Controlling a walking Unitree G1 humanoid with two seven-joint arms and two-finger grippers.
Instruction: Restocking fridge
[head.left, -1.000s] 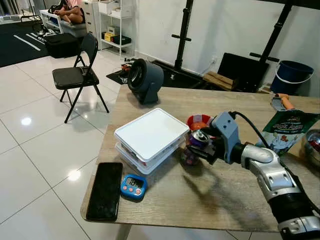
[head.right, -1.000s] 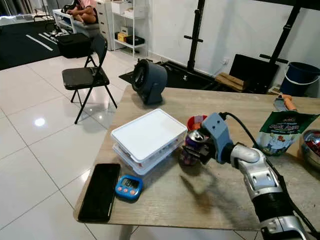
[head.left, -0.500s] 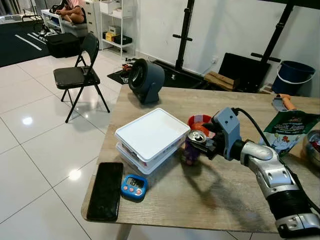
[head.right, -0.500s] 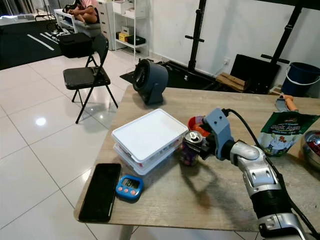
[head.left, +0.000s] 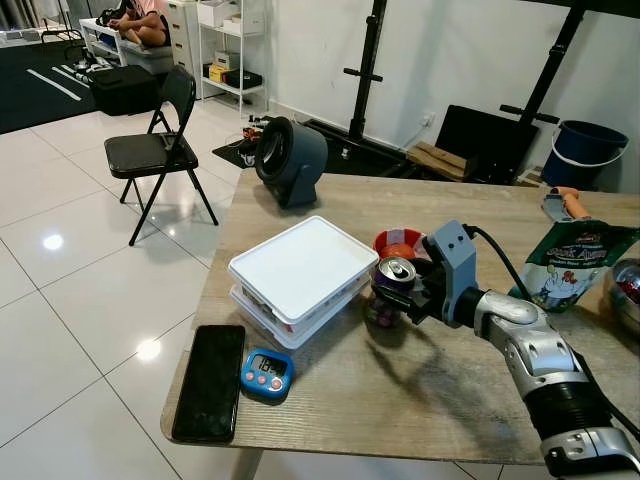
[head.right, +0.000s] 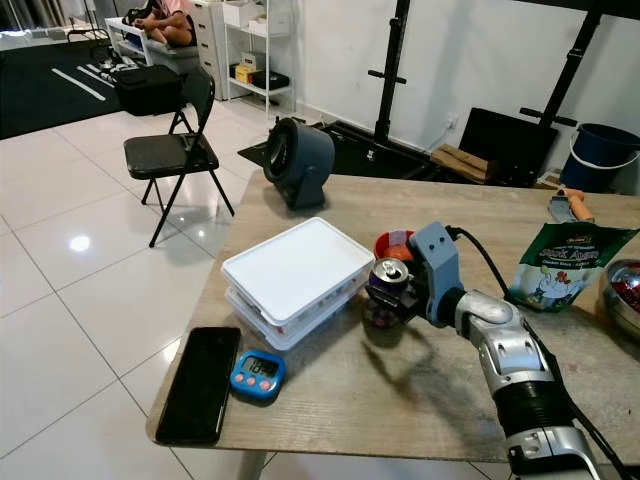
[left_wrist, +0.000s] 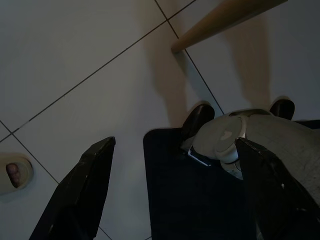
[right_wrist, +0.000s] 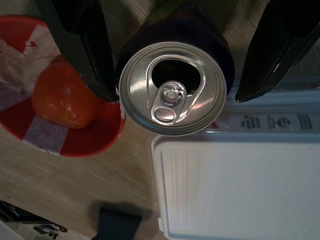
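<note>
- Reaching in from the lower right of the left eye view, the right gripper (head.left: 400, 290) sits at the middle of the wooden surface (head.left: 420, 400), its jaws spread around a dark purple can (head.left: 393, 285).
- The can (right_wrist: 174, 87) stands upright with its silver top open; in the right wrist view one black finger (right_wrist: 82, 45) lies against its side, while the other finger (right_wrist: 270, 50) stands just off it — the jaws have not closed on the can.
- Just beside the can, toward the centre left of the frame, lies a white lidded container (head.left: 303, 270) stacked on a second one.
- Behind the can, touching or nearly touching it, sits a red bowl (right_wrist: 95, 132) holding an orange fruit (right_wrist: 62, 102).
- At the lower left of the frame a black phone (head.left: 210, 382) lies flat by the surface's edge, with a small blue timer (head.left: 268, 374) just beside it.
- A green snack pouch (head.left: 575, 262) stands at the right edge of the frame, well apart from the can.
- At the upper centre a grey fan (head.left: 288, 158) rests on the far corner of the surface; a black folding chair (head.left: 158, 150) stands on the white tiled floor at the upper left.
- The left gripper (left_wrist: 175, 185) hangs idle over the floor tiles — its jaws spread wide.
</note>
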